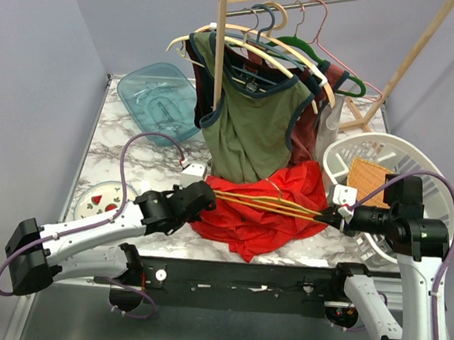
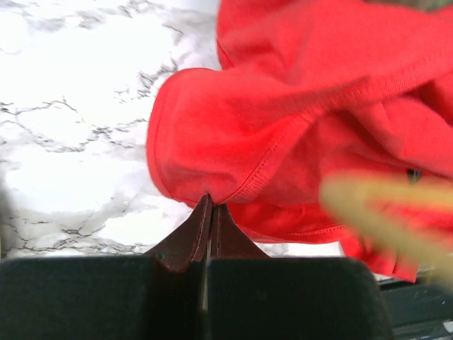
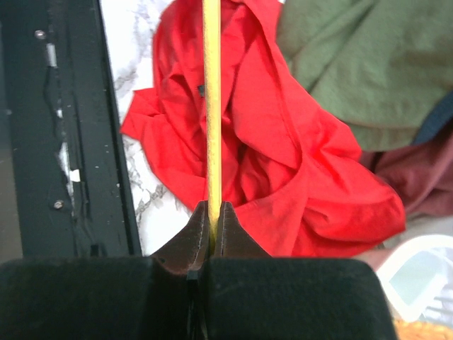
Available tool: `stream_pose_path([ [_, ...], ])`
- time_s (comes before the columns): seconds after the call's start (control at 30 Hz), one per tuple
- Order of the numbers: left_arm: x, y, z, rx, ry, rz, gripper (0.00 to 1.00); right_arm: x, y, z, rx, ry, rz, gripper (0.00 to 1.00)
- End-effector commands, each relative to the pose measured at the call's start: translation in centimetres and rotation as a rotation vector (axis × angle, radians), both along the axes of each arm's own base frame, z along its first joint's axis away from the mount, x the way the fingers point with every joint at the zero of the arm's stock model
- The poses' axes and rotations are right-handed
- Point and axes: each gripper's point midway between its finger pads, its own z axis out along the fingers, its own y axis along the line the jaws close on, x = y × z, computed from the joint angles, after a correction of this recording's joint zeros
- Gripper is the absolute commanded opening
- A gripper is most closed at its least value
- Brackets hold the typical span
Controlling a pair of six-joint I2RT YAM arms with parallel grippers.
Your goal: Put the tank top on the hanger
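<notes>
The red tank top [image 1: 274,218] lies crumpled on the marble table at front centre. The thin yellow hanger [image 1: 272,202] lies level across it. My right gripper [image 1: 337,216] is shut on the hanger's right end; in the right wrist view the hanger [image 3: 211,106] runs straight out from between my jaws [image 3: 212,210] over the tank top [image 3: 297,177]. My left gripper [image 1: 206,194] is at the tank top's left edge. In the left wrist view its jaws [image 2: 211,204] are shut, pinching the hem of the tank top [image 2: 283,120], with the hanger [image 2: 382,209] blurred at right.
A clothes rack at the back holds an olive-green top [image 1: 251,124], a maroon garment [image 1: 305,137] and several hangers. A white laundry basket [image 1: 335,160] stands at right, a teal bin [image 1: 158,96] at back left, and a small plate [image 1: 101,200] at front left.
</notes>
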Motion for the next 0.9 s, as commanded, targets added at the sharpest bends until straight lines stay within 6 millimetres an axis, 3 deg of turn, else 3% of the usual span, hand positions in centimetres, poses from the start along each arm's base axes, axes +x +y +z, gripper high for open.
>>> stream_pose_path([
  [0.0,0.7,0.7,2.3,-0.050,-0.036,0.028,0.00,-3.8,0.3,-2.0,-0.024,0.232,0.046,0.00],
  [0.13,0.7,0.6,3.8,-0.092,-0.046,0.024,0.00,-3.6,0.3,-2.4,-0.033,0.244,0.060,0.01],
  [0.4,-0.3,0.2,4.2,-0.122,-0.008,-0.014,0.00,-2.2,0.4,-3.1,-0.044,0.266,0.068,0.00],
  [0.6,-0.5,0.0,5.8,-0.181,-0.025,-0.014,0.00,-1.2,1.0,-3.4,-0.031,0.301,0.087,0.00],
  [0.87,-1.2,-1.4,8.2,-0.292,-0.020,-0.061,0.00,1.0,4.0,-3.3,-0.014,0.277,0.170,0.00],
])
